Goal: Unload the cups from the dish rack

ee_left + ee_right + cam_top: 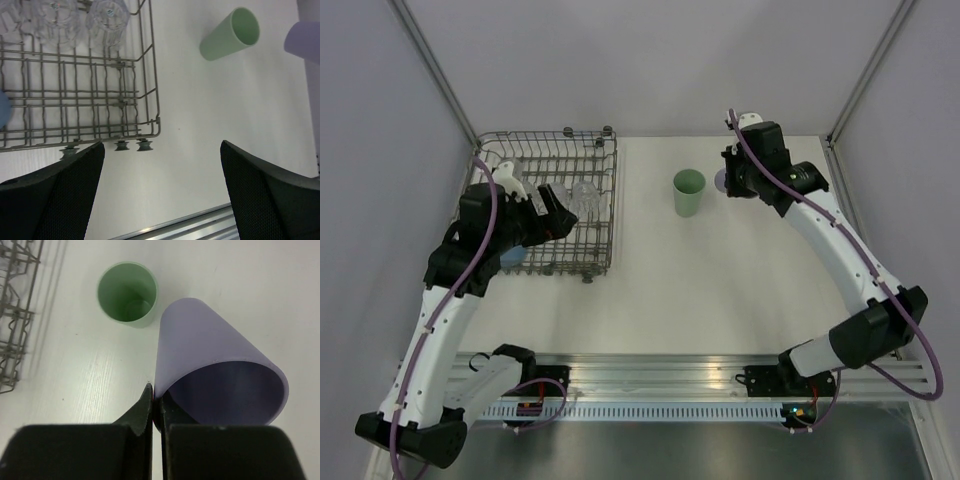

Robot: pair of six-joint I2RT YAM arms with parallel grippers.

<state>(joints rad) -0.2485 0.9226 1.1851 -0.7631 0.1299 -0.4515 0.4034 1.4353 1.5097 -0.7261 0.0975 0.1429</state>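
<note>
The grey wire dish rack (600, 215) stands at the far left and also shows in the left wrist view (150, 75). Clear cups (107, 12) sit in its far part, and a blue cup (2, 110) at its near left. My left gripper (162, 145) is open and empty, hovering over the rack's near right corner (558, 210). A pale green cup (688, 192) stands upright on the table. My right gripper (156, 395) is shut on the rim of the lavender cup (215, 360), one finger inside and one outside, just right of the green cup (127, 292).
The white table (720, 290) stretches between the rack and the right arm. A metal rail (700, 375) runs along the near edge. Grey walls and frame posts close in the back and sides.
</note>
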